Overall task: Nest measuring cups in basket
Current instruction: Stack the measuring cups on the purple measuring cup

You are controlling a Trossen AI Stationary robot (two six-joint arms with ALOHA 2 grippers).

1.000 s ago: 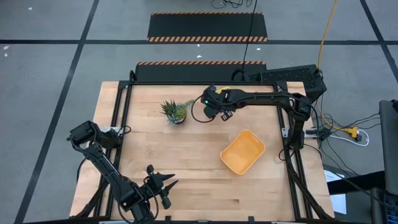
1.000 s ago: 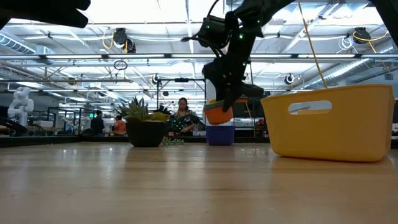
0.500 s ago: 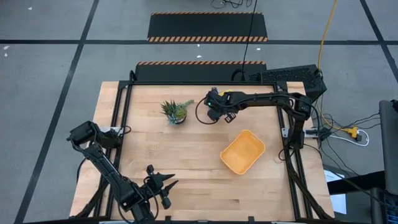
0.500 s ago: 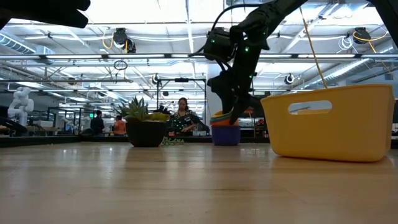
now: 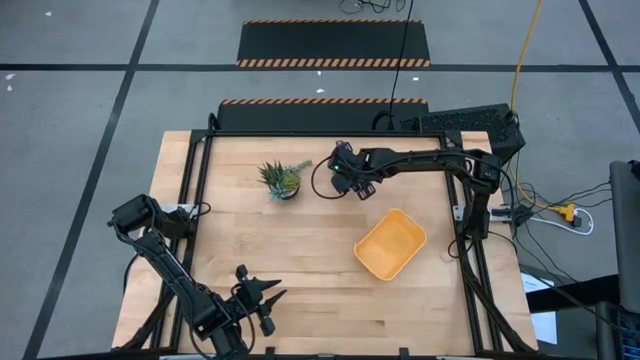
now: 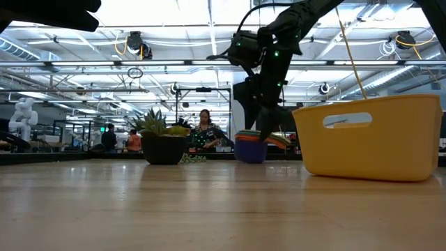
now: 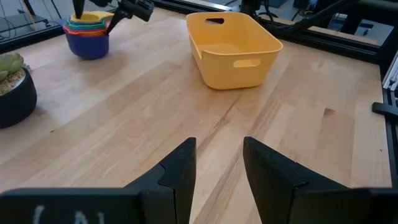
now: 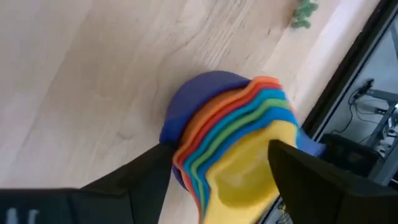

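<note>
Nested stack of measuring cups standing on table near its far edge, between potted plant and basket. Right gripper around stack, fingers spread, gripping nothing. Best regrip low, lift straight, clear basket rim. Open wood between. Left gripper parked near front edge, half open, empty.

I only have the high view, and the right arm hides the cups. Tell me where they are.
Observer: The low view shows the measuring cups nested in one stack standing on the table, outside the basket.
Operator: Give me the stack's order.
Observer: In the right wrist view the dark blue cup is outermost and the yellow cup innermost.
Operator: Report the right gripper.
Observer: The right gripper is low, at the stack's top.
</note>
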